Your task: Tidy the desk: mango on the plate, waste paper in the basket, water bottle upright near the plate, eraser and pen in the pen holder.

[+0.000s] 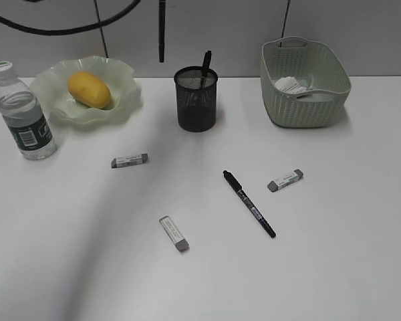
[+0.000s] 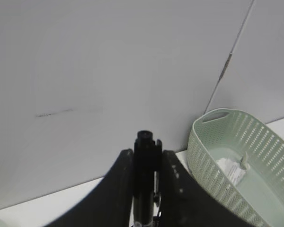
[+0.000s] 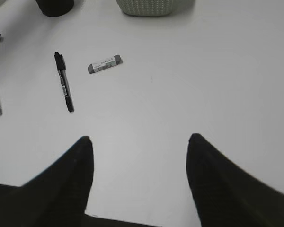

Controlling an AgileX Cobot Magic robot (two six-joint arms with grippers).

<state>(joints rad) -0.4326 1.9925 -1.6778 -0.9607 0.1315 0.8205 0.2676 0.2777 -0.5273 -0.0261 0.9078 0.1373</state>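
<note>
Left gripper [image 2: 145,163] clamped on a black pen [image 2: 145,179], held up above the pen holder [image 1: 196,99]. Right gripper [image 3: 139,156] spread wide, empty, over bare desk [image 1: 334,267]. Mango [image 1: 89,89] in plate [image 1: 123,73], far left; water bottle [image 1: 23,114] upright beside it. Waste paper [image 1: 291,85] in basket [image 1: 306,107], far right. Second pen [image 1: 248,202] and three erasers lie loose on desk.

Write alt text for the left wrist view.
The left gripper is shut on a black pen, held upright before a plain grey wall. To its right, the pale green woven-pattern basket holds the crumpled waste paper.
</note>
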